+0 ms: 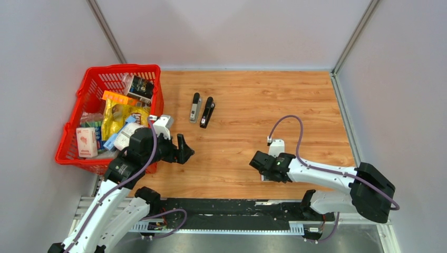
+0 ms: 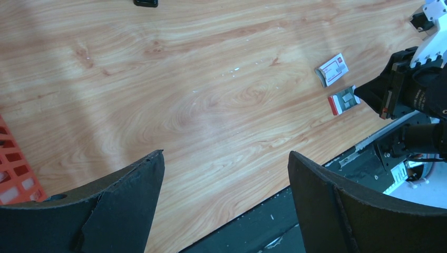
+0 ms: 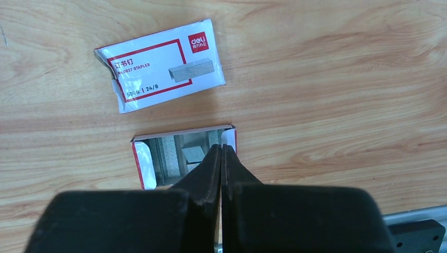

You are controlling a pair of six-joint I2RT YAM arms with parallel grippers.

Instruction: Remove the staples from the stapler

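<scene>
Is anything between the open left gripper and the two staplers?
Nothing visible: only bare wooden tabletop separates the left gripper from the two staplers; the red plastic basket stands off to its left.

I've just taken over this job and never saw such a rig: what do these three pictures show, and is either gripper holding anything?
The wide picture looks down from above and behind two white arms at the near edge of the table. The other two come from a camera on each wrist. On the table lie two staplers, a red basket of packets at the left, and by the right arm a staple box pulled apart: its red-and-white sleeve and its open tray with silvery staples inside. The left gripper is wide open over bare wood, holding nothing. The right gripper is shut, tips over the tray; nothing shows between them.
</scene>
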